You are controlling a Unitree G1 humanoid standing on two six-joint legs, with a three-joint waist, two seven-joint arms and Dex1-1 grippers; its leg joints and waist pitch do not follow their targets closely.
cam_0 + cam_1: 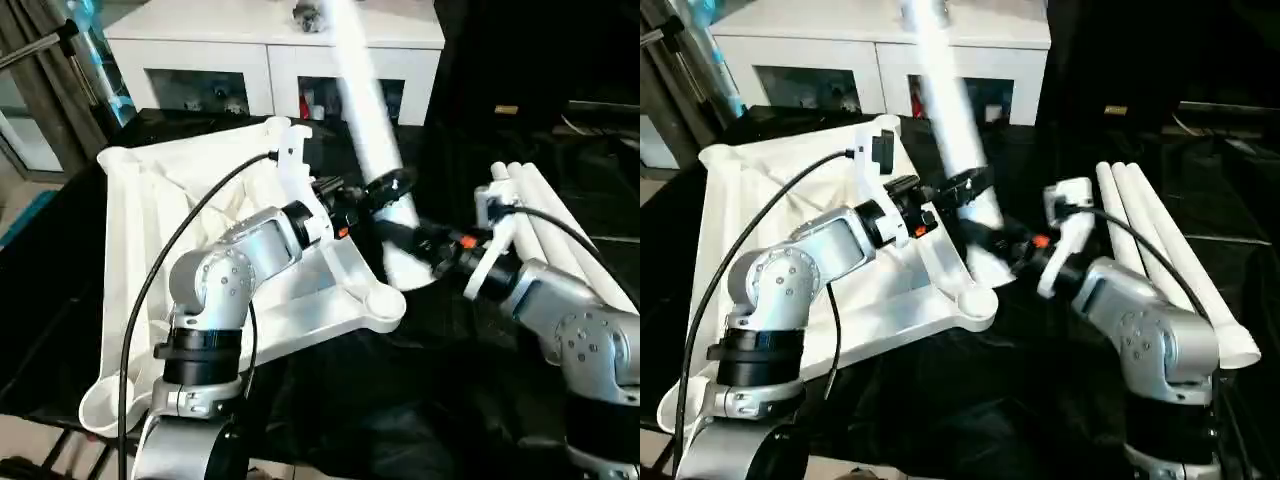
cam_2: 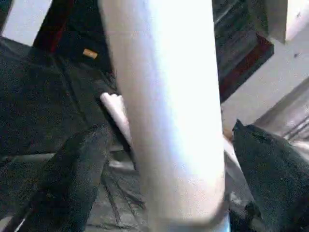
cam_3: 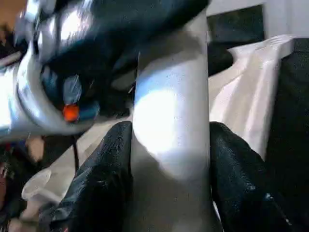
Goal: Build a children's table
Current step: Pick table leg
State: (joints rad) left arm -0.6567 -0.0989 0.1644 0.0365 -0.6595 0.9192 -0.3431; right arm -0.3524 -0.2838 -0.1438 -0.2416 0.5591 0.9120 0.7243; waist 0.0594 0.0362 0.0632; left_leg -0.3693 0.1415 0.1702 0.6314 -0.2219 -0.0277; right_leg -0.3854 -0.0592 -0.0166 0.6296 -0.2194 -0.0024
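On your left the tabletop (image 1: 200, 250) lies ribbed side up, its sockets unfilled as far as you can see. Centre, the left gripper (image 1: 385, 190) stands wide around the raised leg (image 1: 370, 130), pads clear; the right gripper (image 3: 169, 159) clamps its base. Three legs (image 1: 1160, 240) wait far right.

White cabinet (image 1: 270, 40) with glass-fronted compartments behind, black cloth (image 1: 400, 400) over the work surface
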